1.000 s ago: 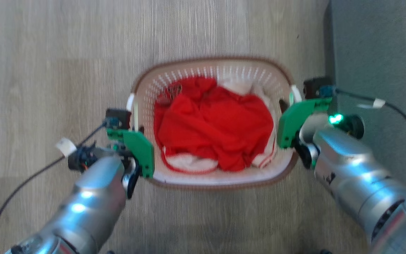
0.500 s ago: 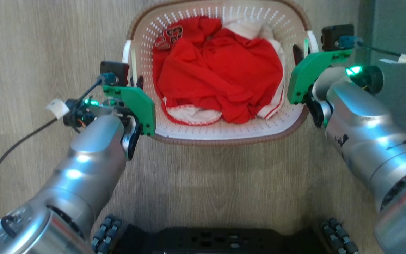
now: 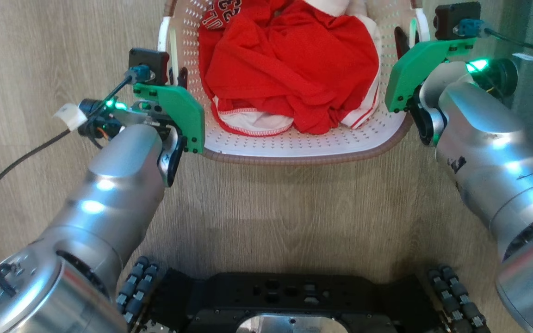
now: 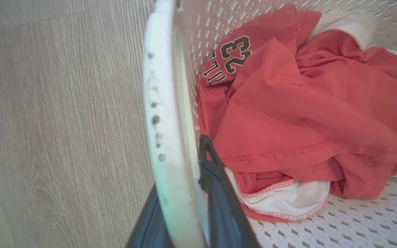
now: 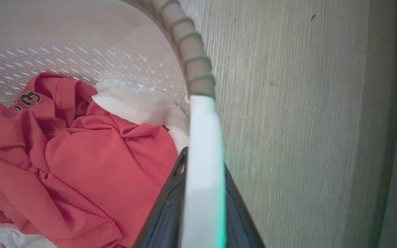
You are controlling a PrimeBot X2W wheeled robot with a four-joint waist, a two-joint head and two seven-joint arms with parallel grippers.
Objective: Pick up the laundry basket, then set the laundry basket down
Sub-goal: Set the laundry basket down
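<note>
**Q:** What holds the left side?
**A:** The left end effector [image 3: 177,77] is clamped on the left white handle [image 3: 164,37] of the laundry basket [image 3: 294,156], with one finger inside the wall and one outside.
**Q:** Contents?
**A:** A crumpled red jersey [image 3: 289,69] numbered 23, lying over a white garment [image 3: 252,124] with red trim.
**Q:** And the right side?
**A:** The right end effector [image 3: 410,39] grips the right handle [image 3: 421,27] likewise. The basket hangs between both arms over the wooden floor [image 3: 271,217], ahead of the robot's base [image 3: 294,300].

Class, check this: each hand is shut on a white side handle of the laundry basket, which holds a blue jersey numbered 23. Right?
No. The jersey is red, not blue, as the left wrist view shows. The left hand and right hand do clamp the laundry basket's white handles.
</note>
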